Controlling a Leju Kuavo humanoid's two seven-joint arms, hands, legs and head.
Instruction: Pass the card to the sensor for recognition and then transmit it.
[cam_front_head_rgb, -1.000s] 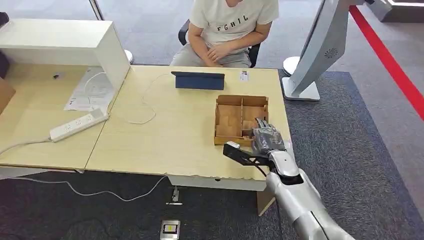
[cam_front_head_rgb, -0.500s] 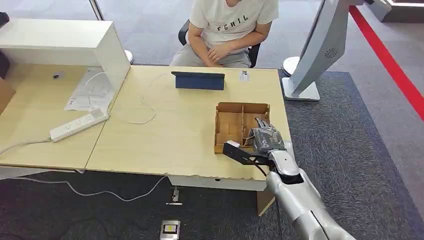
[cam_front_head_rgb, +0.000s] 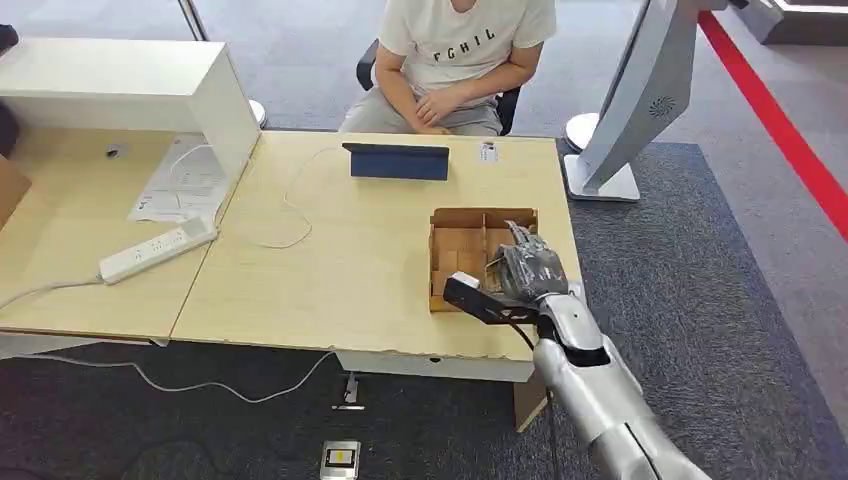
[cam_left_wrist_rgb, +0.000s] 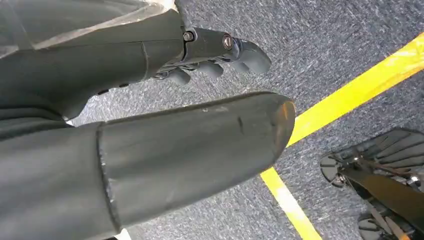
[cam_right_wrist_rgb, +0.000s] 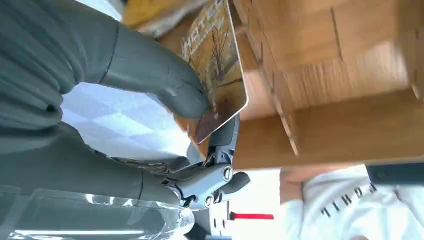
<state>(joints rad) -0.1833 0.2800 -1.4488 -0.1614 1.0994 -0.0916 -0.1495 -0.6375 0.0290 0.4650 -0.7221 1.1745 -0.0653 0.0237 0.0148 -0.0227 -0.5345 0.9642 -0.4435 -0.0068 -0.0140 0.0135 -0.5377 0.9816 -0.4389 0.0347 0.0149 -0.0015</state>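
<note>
My right hand (cam_front_head_rgb: 525, 268) hovers over the near right part of a compartmented wooden box (cam_front_head_rgb: 436, 262) on the desk. In the right wrist view its thumb and a finger pinch a brown printed card (cam_right_wrist_rgb: 216, 65) beside the box's dividers (cam_right_wrist_rgb: 280, 90). A small white label (cam_front_head_rgb: 488, 152) lies at the desk's far edge, right of a dark blue tablet (cam_front_head_rgb: 398, 161). My left hand (cam_left_wrist_rgb: 200, 100) hangs over grey carpet, fingers apart, holding nothing.
A person in a white T-shirt (cam_front_head_rgb: 455, 60) sits behind the desk. A white power strip (cam_front_head_rgb: 158, 249), papers (cam_front_head_rgb: 180, 180) and a white shelf unit (cam_front_head_rgb: 120, 85) are on the left. A white stand (cam_front_head_rgb: 625, 110) rises right of the desk (cam_front_head_rgb: 330, 270).
My right hand has risen a little and moved farther over the box, still pinching the card. The wooden box has slid slightly toward the desk's near edge.
</note>
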